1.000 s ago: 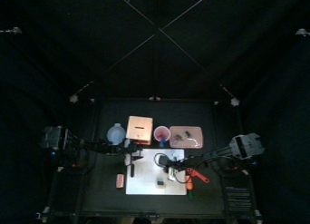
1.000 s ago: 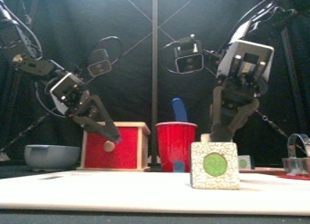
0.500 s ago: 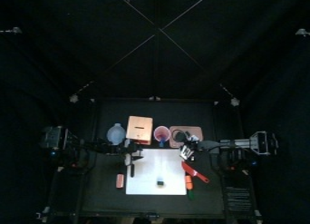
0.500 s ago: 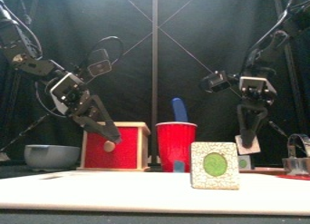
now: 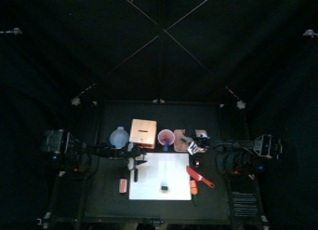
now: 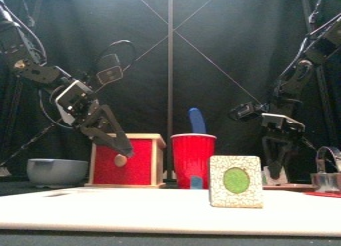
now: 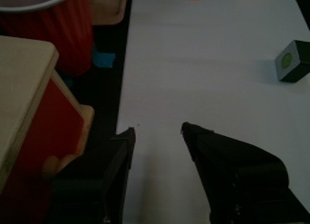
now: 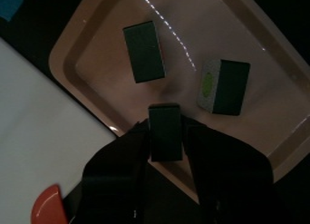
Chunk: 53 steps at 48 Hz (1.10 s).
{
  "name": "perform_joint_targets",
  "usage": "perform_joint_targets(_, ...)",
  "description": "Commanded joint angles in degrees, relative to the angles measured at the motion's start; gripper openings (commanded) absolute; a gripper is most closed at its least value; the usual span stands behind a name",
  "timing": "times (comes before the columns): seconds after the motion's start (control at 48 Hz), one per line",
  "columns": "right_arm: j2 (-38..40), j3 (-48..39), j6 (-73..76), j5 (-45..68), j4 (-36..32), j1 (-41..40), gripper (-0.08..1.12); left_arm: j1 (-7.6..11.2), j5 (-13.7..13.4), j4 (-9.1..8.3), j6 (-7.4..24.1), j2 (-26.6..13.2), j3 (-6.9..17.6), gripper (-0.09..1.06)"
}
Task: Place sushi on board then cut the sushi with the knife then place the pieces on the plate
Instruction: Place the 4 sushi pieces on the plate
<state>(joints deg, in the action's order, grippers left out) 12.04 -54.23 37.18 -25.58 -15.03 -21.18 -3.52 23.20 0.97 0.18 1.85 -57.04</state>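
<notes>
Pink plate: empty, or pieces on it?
Not empty: one sushi piece and a second piece lie in the pink tray; the right gripper holds a third piece over it.

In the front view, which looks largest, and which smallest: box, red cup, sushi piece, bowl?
1. box
2. cup and sushi piece: about alike; the piece stands nearest the camera, so unsure
3. bowl
</notes>
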Motion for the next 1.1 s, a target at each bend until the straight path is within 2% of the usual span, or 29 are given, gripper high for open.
perform_joint_targets(0.021, 0.18, 0.26, -0.18, 0.44, -0.18, -0.53, 0.73, -0.09, 0.26, 0.09, -0.09, 0.26, 1.05, 0.83)
perform_joint_targets(0.167, 0.44, 0.26, -0.18, 0.44, -0.09, -0.53, 0.80, -0.09, 0.26, 0.09, -0.09, 0.26, 1.05, 0.83)
perform_joint_targets(0.458, 6.15, 2.37, -0.18, -1.14, 0.26, 1.93, 0.81, -0.09, 0.26, 0.09, -0.09, 0.26, 1.14, 0.83)
perform_joint_targets(0.688, 6.50, 7.91, 0.00, -0.88, 0.97, 15.03, 0.81, -0.18, 0.26, 0.09, -0.09, 0.26, 1.32, 0.83)
perform_joint_targets(0.896, 0.79, 14.77, 0.00, 1.23, 1.41, 27.69, 0.81, -0.26, -0.18, 0.09, -0.09, 0.26, 1.32, 0.83)
perform_joint_targets(1.104, -6.94, 20.30, 0.09, 2.72, 1.93, 35.33, 0.81, -0.35, -0.35, 0.09, -0.09, 0.35, 1.32, 0.83)
